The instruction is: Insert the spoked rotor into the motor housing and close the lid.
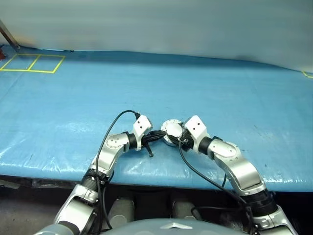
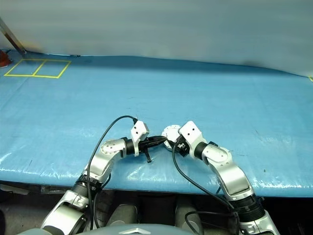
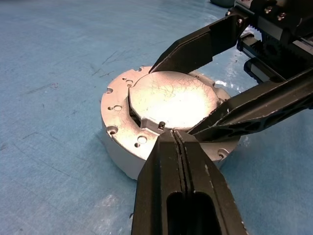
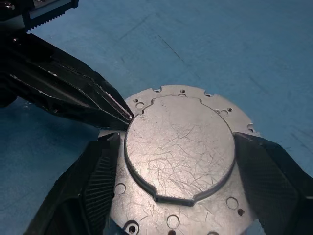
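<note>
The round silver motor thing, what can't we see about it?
- Spoked rotor: no telling if it's inside; the shut lid covers the motor housing.
- Copper windings: hidden under that lid.
- Housing sides, right wrist view: behind the right gripper's fingers.
- Head views: too small for detail.

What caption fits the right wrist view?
Closed lid on the housing, open right end effector straddling it, shut left end effector touching its edge.

A work surface covered by a wrinkled blue tarpaulin (image 1: 156, 88), backed by a plain pale wall (image 1: 156, 24). Yellow tape rectangles (image 1: 33, 63) are marked at the far left corner; glare is seen along the near edge.
</note>
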